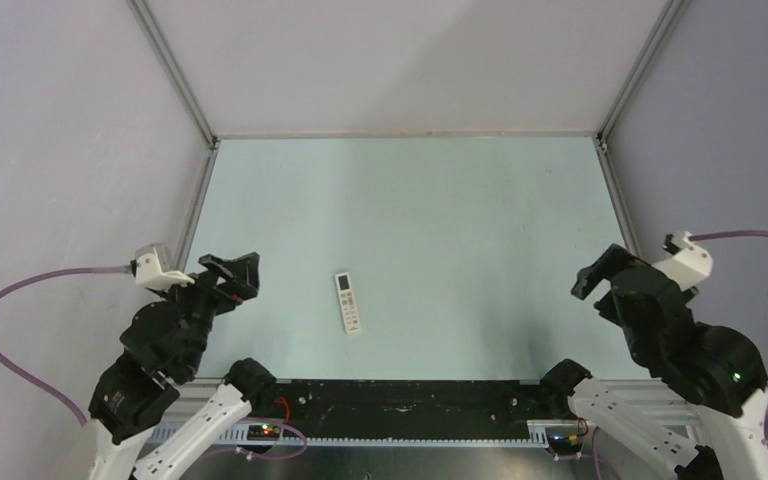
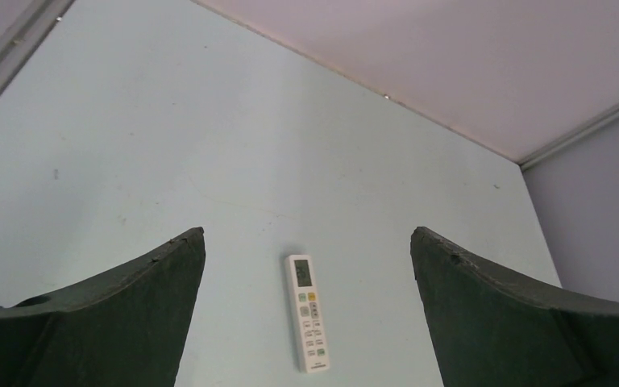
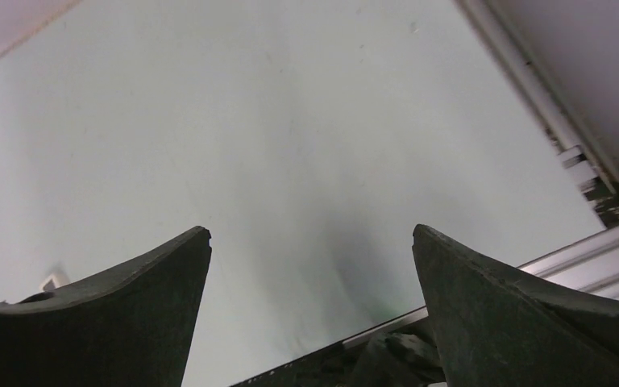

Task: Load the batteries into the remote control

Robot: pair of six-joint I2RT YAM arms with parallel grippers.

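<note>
- The remote control [image 1: 349, 302] lies flat on the table [image 1: 440, 200], between the two arms and closer to the left one, towards the near edge.
- It is seen face up: the grey display window and the buttons are uppermost, so the battery bay is judged to be underneath and out of view.
- Its long axis runs roughly near to far, with the far end leaning slightly to the left. The display end points away from the arm bases and the plain end towards them.
- The batteries cannot be found in any view.
- The remote control is judged to be light, rigid and smooth-shelled; sliding on the table is to be expected if it is pushed from one side.
- A hold across the narrow width, on the two long edges near mid-length, is recommended; the low profile leaves little edge to be gripped.
- The left gripper [image 1: 235, 275] is spread wide and empty, raised above the table and pointing nearly level out over it.
- The right gripper [image 1: 600, 275] is likewise spread wide and empty, well apart from the remote control.
</note>
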